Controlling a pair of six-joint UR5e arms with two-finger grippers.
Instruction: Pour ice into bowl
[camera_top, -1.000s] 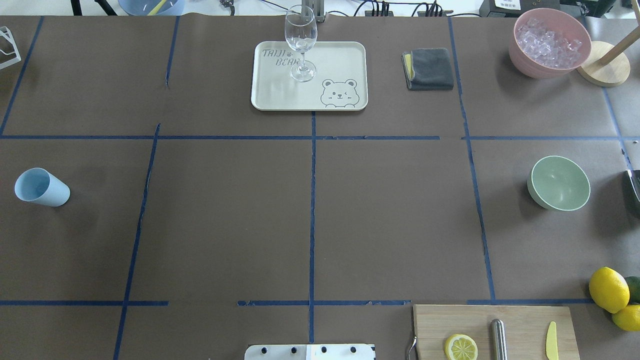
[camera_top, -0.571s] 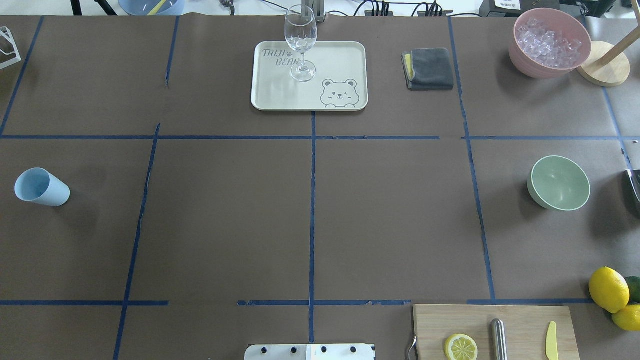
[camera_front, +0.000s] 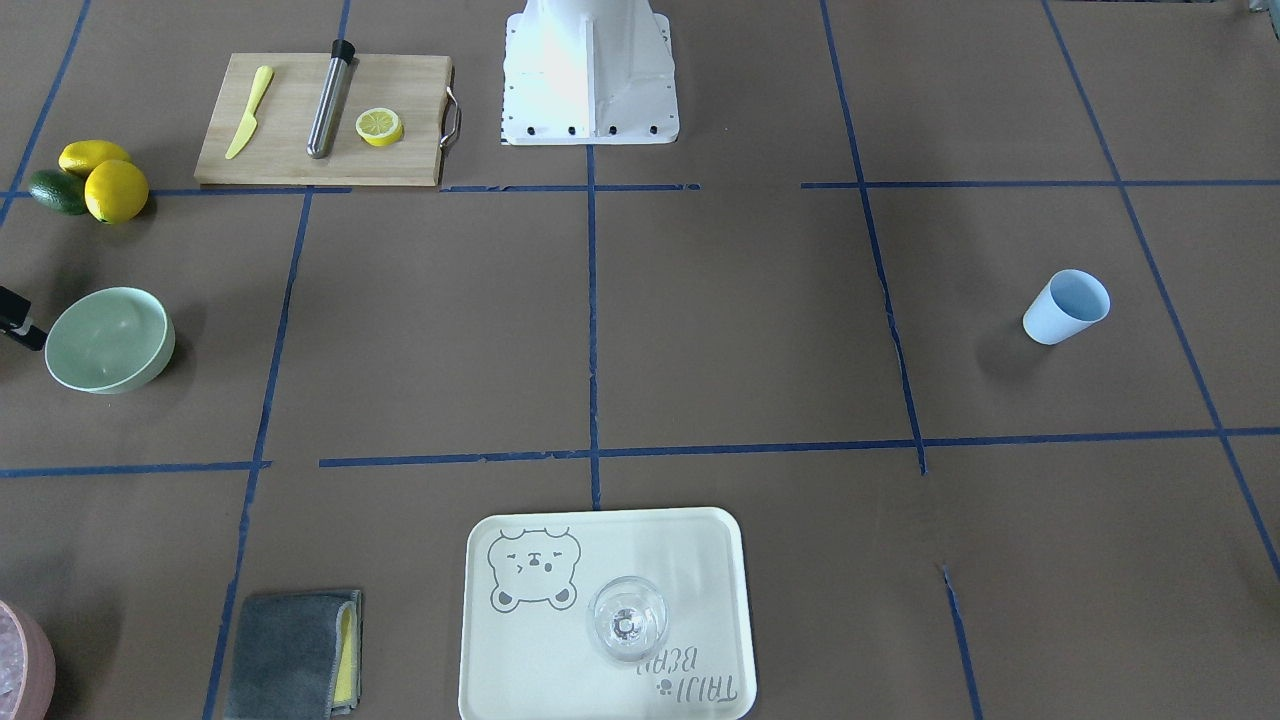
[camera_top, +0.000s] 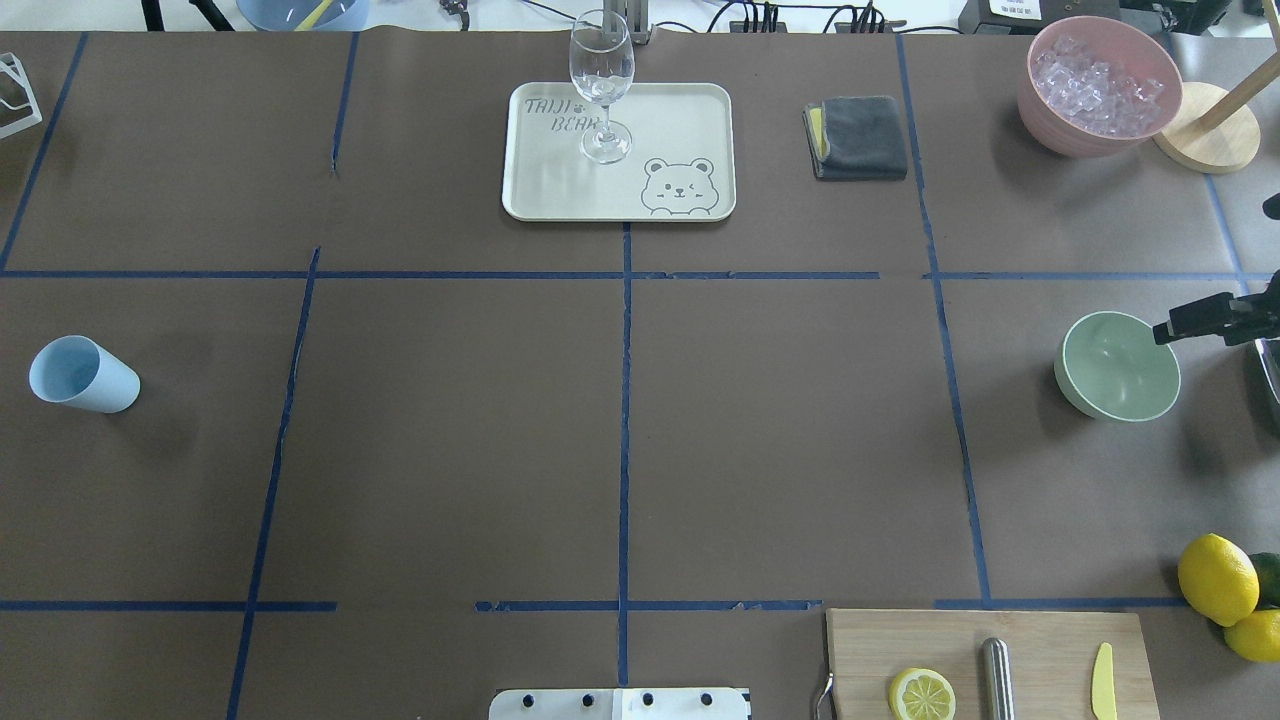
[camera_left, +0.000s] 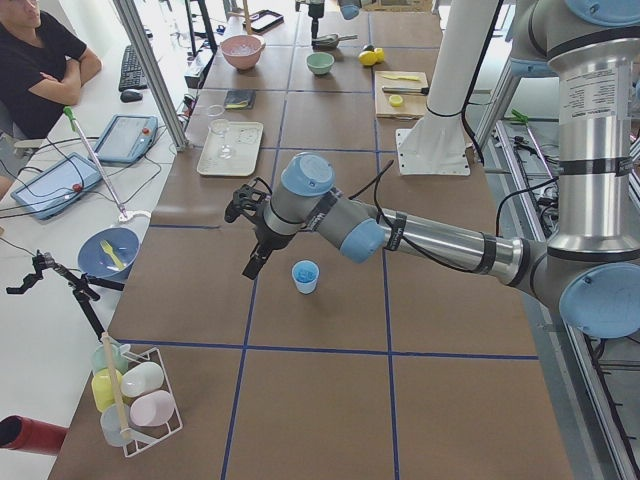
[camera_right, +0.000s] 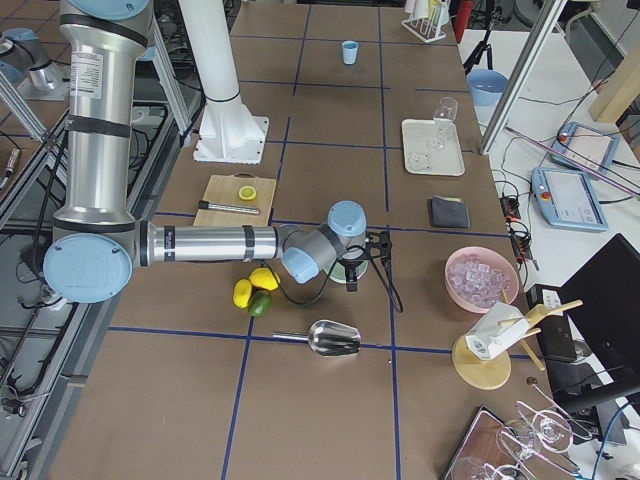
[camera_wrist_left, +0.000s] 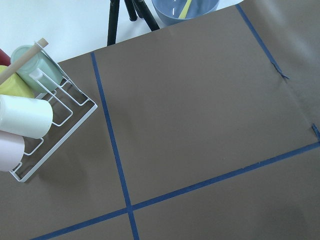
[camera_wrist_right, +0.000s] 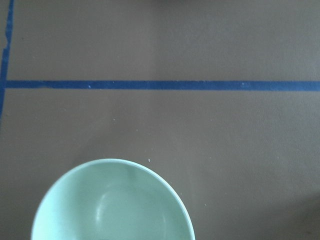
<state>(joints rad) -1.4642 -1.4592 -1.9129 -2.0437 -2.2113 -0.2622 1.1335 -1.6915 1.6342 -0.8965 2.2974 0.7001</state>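
**Fig. Two-arm UR5e manipulator, outward appearance.**

The left arm (camera_left: 430, 240) and right arm (camera_right: 200, 243) look alike. Each has brushed silver tubular links joined by grey cylindrical joint housings, and each housing is closed by a round light blue cap (camera_left: 305, 173). Black rings (camera_left: 489, 254) band the link ends, a white printed label (camera_left: 590, 95) wraps the upright link, and a thin black cable (camera_left: 378, 183) loops beside the forearm. Between the arms are a white column (camera_left: 455, 70) and a white base plate (camera_front: 590, 110) with a row of dark screw heads (camera_front: 572, 130).
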